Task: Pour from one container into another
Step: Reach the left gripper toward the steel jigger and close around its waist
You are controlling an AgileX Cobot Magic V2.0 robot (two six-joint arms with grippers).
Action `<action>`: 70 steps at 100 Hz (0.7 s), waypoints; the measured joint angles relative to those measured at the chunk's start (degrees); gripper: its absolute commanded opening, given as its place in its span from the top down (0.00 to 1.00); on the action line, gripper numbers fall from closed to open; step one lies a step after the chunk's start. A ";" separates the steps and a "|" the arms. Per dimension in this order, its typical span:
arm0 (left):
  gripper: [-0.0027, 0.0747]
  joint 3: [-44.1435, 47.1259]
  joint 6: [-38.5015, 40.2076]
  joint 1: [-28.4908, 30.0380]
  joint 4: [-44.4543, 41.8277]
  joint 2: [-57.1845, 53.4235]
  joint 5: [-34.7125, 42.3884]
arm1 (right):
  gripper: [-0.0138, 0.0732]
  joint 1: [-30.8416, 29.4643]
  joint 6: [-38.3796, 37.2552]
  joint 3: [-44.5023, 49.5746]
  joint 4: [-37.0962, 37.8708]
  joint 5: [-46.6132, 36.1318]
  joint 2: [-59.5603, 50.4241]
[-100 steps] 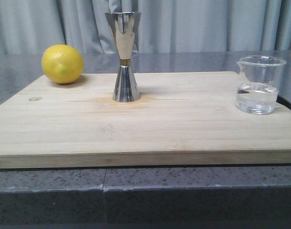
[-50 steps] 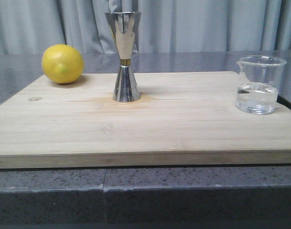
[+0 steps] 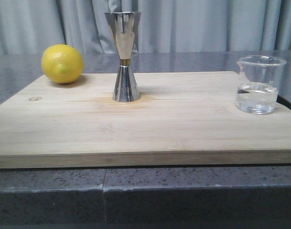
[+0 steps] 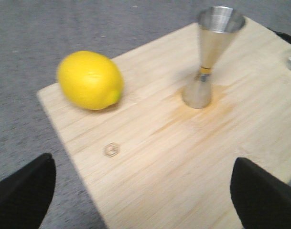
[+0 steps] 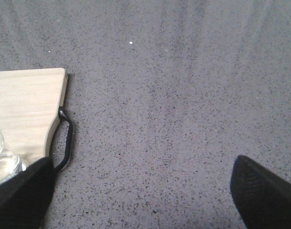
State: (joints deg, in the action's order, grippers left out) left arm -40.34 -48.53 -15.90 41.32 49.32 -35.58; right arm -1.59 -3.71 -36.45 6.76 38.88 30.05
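Front view is showing the wooden board [image 3: 150, 119] lying on the grey counter [image 3: 193, 191], with the steel jigger [image 3: 124, 57] standing upright near the board's far middle, the lemon [image 3: 62, 64] resting well to its left, and the glass beaker [image 3: 259, 85] sitting at the board's right edge, partly filled with clear liquid; neither arm is appearing here. The left wrist view is adding the left gripper [image 4: 143, 191], its fingers spread wide over the board and holding nothing. The right wrist view is showing the right gripper [image 5: 143, 191] likewise gaping and empty over the counter, beside the board's black handle [image 5: 66, 138], with the beaker barely entering at the edge.
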 measured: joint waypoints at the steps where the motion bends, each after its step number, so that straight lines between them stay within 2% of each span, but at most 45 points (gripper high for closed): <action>1: 0.10 0.00 -1.12 -0.17 0.50 0.34 0.00 | 0.08 0.00 0.00 0.00 -0.10 0.00 -0.05; 16: 0.10 -0.35 -9.95 -2.03 9.08 8.17 -0.42 | 0.08 0.00 0.00 0.00 -0.08 0.00 -0.05; 45: 0.10 -3.66 -28.40 -2.03 23.44 20.20 -2.58 | 0.08 0.00 0.00 0.00 -0.22 0.00 -0.05; 70: 0.10 -5.50 -50.75 1.07 41.31 31.52 -13.28 | 0.08 0.00 0.00 0.00 -0.24 0.00 -0.05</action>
State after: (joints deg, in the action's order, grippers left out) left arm -45.84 -99.29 -14.83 82.62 80.85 -48.86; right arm -1.59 -3.71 -36.45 6.52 38.88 30.00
